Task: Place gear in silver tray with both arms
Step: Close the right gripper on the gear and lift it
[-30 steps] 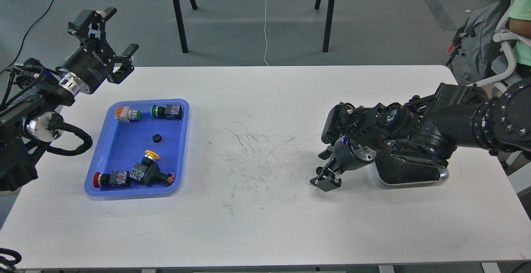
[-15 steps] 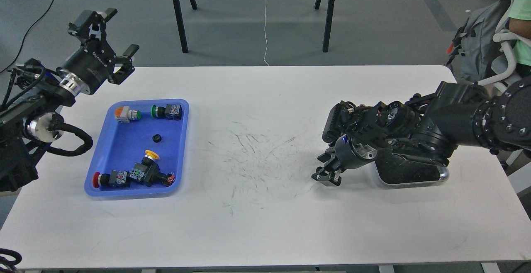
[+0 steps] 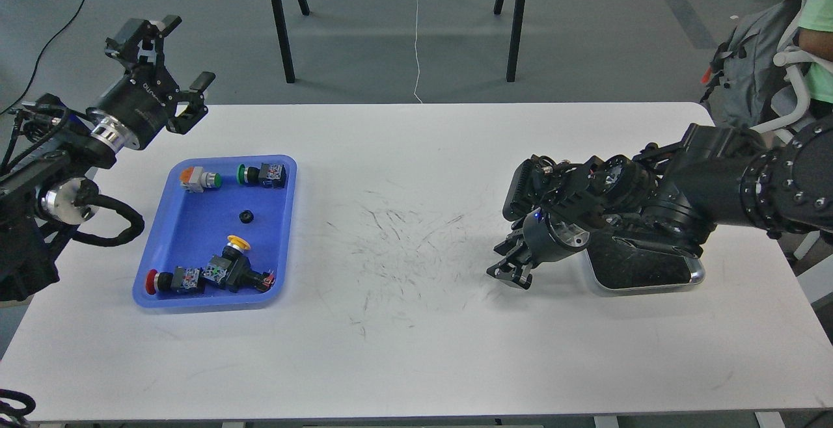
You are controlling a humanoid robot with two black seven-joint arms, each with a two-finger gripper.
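The gear [image 3: 246, 216] is a small black ring lying in the middle of the blue tray [image 3: 170, 233] at the left. The silver tray [image 3: 651, 273] sits on the table at the right, its dark scratched bottom mostly covered by my right arm. My left gripper [image 3: 189, 49] hangs open and empty above the table's far-left corner, well behind the blue tray. My right gripper [image 3: 509, 272] points down at the table just left of the silver tray; its dark fingers are too small to tell apart, and nothing shows in them.
Several coloured push-button switches [image 3: 202, 178] lie in the blue tray around the gear. The scuffed white table [image 3: 403, 233] spans the view. Black stand legs [image 3: 280, 18] rise behind it, and a person with a grey backpack [image 3: 755, 70] is at the far right.
My right gripper has lifted slightly and its fingers have drawn closer together. My left gripper has stayed in about the same place. The gear has not moved.
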